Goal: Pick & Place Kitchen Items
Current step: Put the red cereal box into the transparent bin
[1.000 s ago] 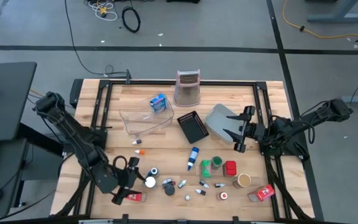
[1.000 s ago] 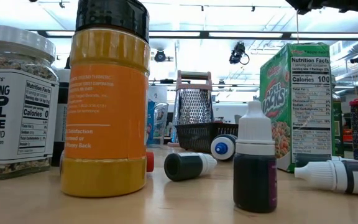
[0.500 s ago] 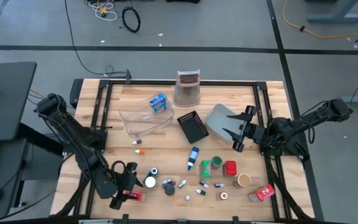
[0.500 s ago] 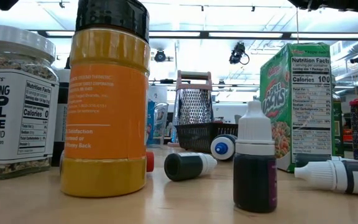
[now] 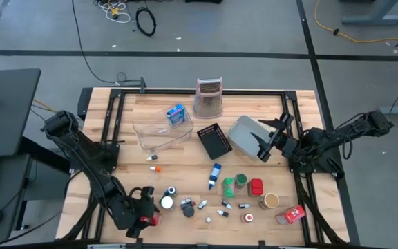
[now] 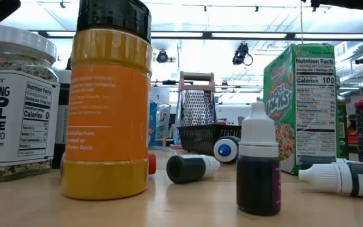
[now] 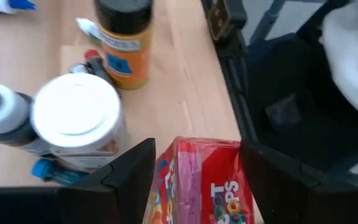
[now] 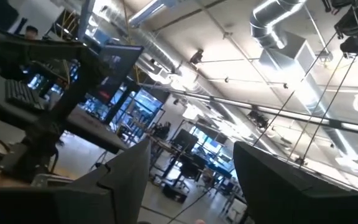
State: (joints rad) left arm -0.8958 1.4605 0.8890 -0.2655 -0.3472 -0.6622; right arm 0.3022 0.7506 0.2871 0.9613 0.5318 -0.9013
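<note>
A red cereal packet (image 5: pixel 150 220) stands near the table's near-left edge. My left gripper (image 5: pixel 142 207) hangs over it, open, with one finger on each side of the red packet (image 7: pixel 197 180). Just beyond it stand a white-lidded jar (image 7: pixel 76 115) and an orange bottle (image 7: pixel 124 46). More small items lie along the near side: a blue-white bottle (image 5: pixel 215 175), green cans (image 5: pixel 240 181), a red can (image 5: pixel 256 186), a tan can (image 5: pixel 271 200), another red packet (image 5: pixel 292 214) and tiny vials (image 5: pixel 202 205). My right gripper (image 5: pixel 267 142) is open above the grey bin (image 5: pixel 240 131), tipped upward. My left gripper comes down from above with its fingers (image 7: pixel 129 174) astride the red packet's upper end (image 7: pixel 201 149). The packet stands upright on the table. I cannot tell whether the fingers touch its sides.
A clear tray (image 5: pixel 159 133) holding a blue packet (image 5: pixel 177 115), a black mesh basket (image 5: pixel 213 140) and a metal grater stand (image 5: pixel 209 98) occupy the far half. The table's near edge runs close beside the red packet. Bare wood shows left of the clear tray.
My left gripper has moved toward the near edge and down, from beside the white-lidded jar onto the red packet. My right gripper has tipped upward and drawn slightly toward the far edge above the grey bin. No item has moved.
</note>
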